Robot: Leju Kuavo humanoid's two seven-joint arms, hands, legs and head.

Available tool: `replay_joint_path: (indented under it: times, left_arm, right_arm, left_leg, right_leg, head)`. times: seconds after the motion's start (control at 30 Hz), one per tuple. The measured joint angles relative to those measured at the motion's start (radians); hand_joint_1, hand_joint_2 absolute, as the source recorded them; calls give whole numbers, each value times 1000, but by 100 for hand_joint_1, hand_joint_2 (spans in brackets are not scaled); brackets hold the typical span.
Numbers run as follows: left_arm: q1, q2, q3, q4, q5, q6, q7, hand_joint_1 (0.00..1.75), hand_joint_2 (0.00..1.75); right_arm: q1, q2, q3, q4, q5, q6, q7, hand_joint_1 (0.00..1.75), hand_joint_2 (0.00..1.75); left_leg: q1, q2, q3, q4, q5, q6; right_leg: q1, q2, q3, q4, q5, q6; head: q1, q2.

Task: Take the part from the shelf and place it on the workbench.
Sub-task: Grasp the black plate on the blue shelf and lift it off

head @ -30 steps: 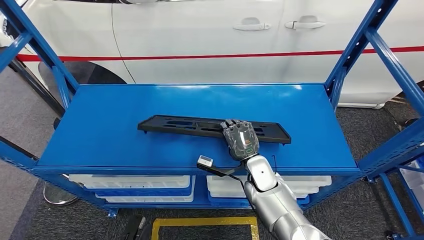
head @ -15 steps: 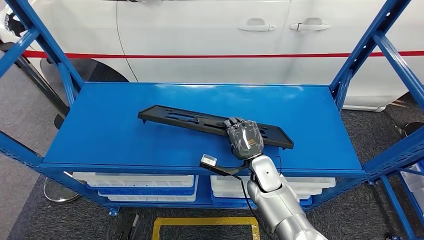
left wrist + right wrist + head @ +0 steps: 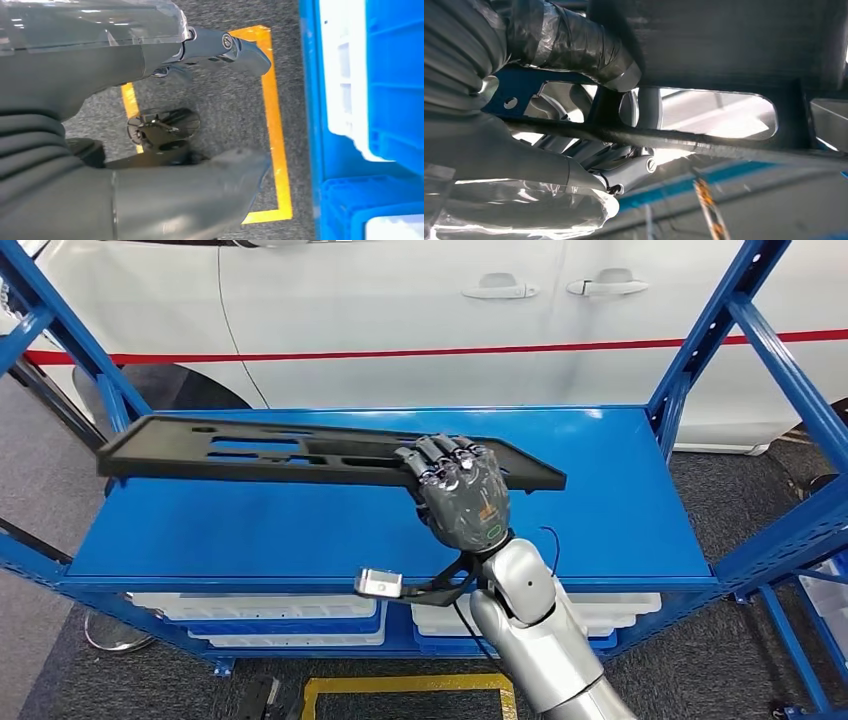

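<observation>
Your right hand (image 3: 462,495) is clamped on the part (image 3: 300,452), a long black slotted panel, and holds it clear above the shelf (image 3: 610,530), tilted, with its long end raised and reaching out past the shelf's left edge. The grip sits well toward one end, so most of the length hangs to one side and will want to droop or swing; keep the wrist firm and move slowly. In the right wrist view the fingers (image 3: 574,45) wrap around the panel's edge, which looks secure, so do not loosen or shift the hold mid-carry. Before you turn away, draw the part toward you and watch the far end against the left upright (image 3: 70,320); that is the likeliest snag. Keep it steady until it is over the workbench, which these views do not show. The left hand (image 3: 150,195) hangs by the floor, fingers apart and holding nothing; you could bring it up to steady the long end.
</observation>
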Motion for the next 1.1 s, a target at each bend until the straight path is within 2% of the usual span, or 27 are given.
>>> replay_joint_path:
  times: [0.07, 0.13, 0.2, 0.23, 0.3, 0.33, 0.37, 0.4, 0.47, 0.53, 0.63, 0.7, 0.73, 0.8, 0.83, 0.87, 0.9, 0.97, 1.0, 1.03, 1.1]
  left_arm:
    - [0, 0, 0, 0, 2, -3, -4, 0, 87]
    - [3, 0, 0, 0, 5, -3, -6, 0, 175]
    - [4, 0, 0, 0, 10, -2, -6, 0, 175]
    - [3, 0, 1, 0, 12, -1, -6, 0, 175]
    - [4, 0, 1, 0, 13, -2, -6, 0, 175]
    - [6, 0, 1, 0, 10, -2, -5, 0, 175]
    - [8, 0, 1, 0, 4, -1, -5, 0, 175]
    - [9, -1, 0, 0, -4, 3, -2, 0, 175]
    - [11, -3, -6, 0, -21, 14, 2, 0, 175]
    - [12, -6, -13, 0, -29, 23, 4, 0, 175]
    - [14, -8, -17, 0, -28, 27, 6, 0, 175]
    - [15, -8, -17, 0, -25, 26, 8, 0, 175]
    - [15, -8, -18, 0, -23, 25, 9, 0, 175]
    - [18, -8, -18, 0, -22, 24, 10, 0, 175]
    - [20, -8, -18, 0, -22, 24, 10, 0, 175]
    - [21, -8, -18, 0, -22, 24, 11, 0, 175]
    - [23, -8, -19, 0, -23, 24, 12, 0, 175]
    - [23, -8, -21, 0, -24, 25, 14, 0, 175]
    - [22, -8, -22, 0, -24, 27, 15, 0, 175]
    - [21, -8, -23, 0, -24, 29, 15, 0, 175]
    - [22, -8, -24, 0, -22, 33, 17, 0, 175]
  right_arm:
    - [2, 0, 30, -24, -2, 0, 0, 175, 175]
    - [5, -2, 48, -39, -5, 0, -2, 175, 175]
    - [5, -3, 62, -48, -9, 0, -5, 175, 175]
    - [6, -4, 67, -51, -10, 0, -6, 175, 175]
    - [11, -6, 77, -53, -11, 0, -8, 175, 175]
    - [16, -8, 82, -53, -12, 0, -8, 175, 175]
    - [22, -10, 86, -54, -12, 0, -9, 175, 175]
    - [27, -11, 90, -56, -12, 0, -10, 175, 175]
    - [32, -12, 97, -64, -12, 0, -17, 175, 175]
    - [34, -12, 102, -72, -12, 0, -22, 175, 175]
    - [41, -11, 104, -77, -13, 0, -21, 175, 175]
    - [43, -10, 107, -78, -18, 0, -12, 175, 175]
    - [42, -9, 109, -78, -22, 0, -6, 175, 175]
    - [43, -8, 112, -77, -26, 1, 2, 175, 175]
    - [44, -8, 113, -77, -27, 1, -1, 175, 175]
    - [46, -7, 113, -76, -27, 1, -7, 175, 175]
    - [49, -5, 113, -76, -27, 1, -21, 175, 175]
    - [61, 10, 103, -79, -34, 1, -88, 175, 175]
    - [72, 26, 88, -83, -43, 1, -144, 175, 175]
    - [84, 46, 67, -87, -56, 0, -206, 175, 175]
    - [109, 85, 19, -93, -84, 0, -299, 175, 175]
  left_leg:
    - [-5, -1, 17, -41, 3, 5]
    - [-3, -2, 18, -50, 7, 13]
    - [2, -1, 22, -60, 15, 25]
    - [4, -1, 24, -64, 17, 30]
    - [2, 0, 23, -64, 17, 33]
    - [1, 0, 23, -63, 17, 34]
    - [1, -1, 23, -61, 16, 34]
    - [0, -2, 23, -59, 15, 34]
    - [-1, -4, 23, -55, 11, 32]
    - [-4, -5, 21, -50, 8, 25]
    - [-5, -4, 21, -52, 6, 9]
    - [-3, -4, 12, -28, -15, -2]
    - [-1, -3, -5, 12, -41, -8]
    - [3, -3, -61, 138, -103, -18]
    - [5, -2, -86, 193, -122, -22]
    - [6, -2, -99, 219, -123, -25]
    - [6, -2, -93, 205, -103, -26]
    - [7, -2, -34, 79, -34, -22]
    - [6, -2, -1, 12, -10, -18]
    - [4, -3, 21, -33, 3, -13]
    - [-1, -5, 32, -56, 2, -3]
  right_leg:
    - [1, -1, -2, -1, 1, 9]
    - [2, -2, -1, -4, 1, 20]
    - [2, -2, -14, 27, -24, 28]
    - [2, -3, -33, 71, -51, 31]
    - [1, -3, -92, 197, -112, 35]
    - [1, -3, -115, 246, -126, 36]
    - [1, -3, -124, 263, -122, 35]
    - [1, -3, -113, 240, -98, 33]
    - [3, -3, -49, 111, -34, 24]
    - [8, -3, -2, 12, -3, 16]
    - [9, -2, 6, -10, 1, 7]
    - [4, -4, 11, -20, 6, -3]
    - [1, -6, 14, -24, 8, -7]
    - [1, -7, 14, -24, 7, -11]
    - [1, -8, 14, -24, 7, -11]
    - [1, -7, 14, -23, 6, -12]
    - [1, -6, 15, -22, 5, -11]
    - [1, -4, 17, -19, 2, -7]
    - [3, -3, 17, -17, 0, -4]
    - [4, -3, 17, -16, -1, -1]
    - [7, -3, 15, -16, 0, 7]
  head:
    - [0, 0]
    - [0, 0]
    - [0, 0]
    - [0, 0]
    - [1, 0]
    - [1, 0]
    - [0, 0]
    - [1, 0]
    - [1, 0]
    - [0, 0]
    - [0, 0]
    - [0, 0]
    - [0, 0]
    - [0, 0]
    - [0, 0]
    - [0, 0]
    - [0, 0]
    - [0, 0]
    - [0, 0]
    - [0, 0]
    - [0, 0]
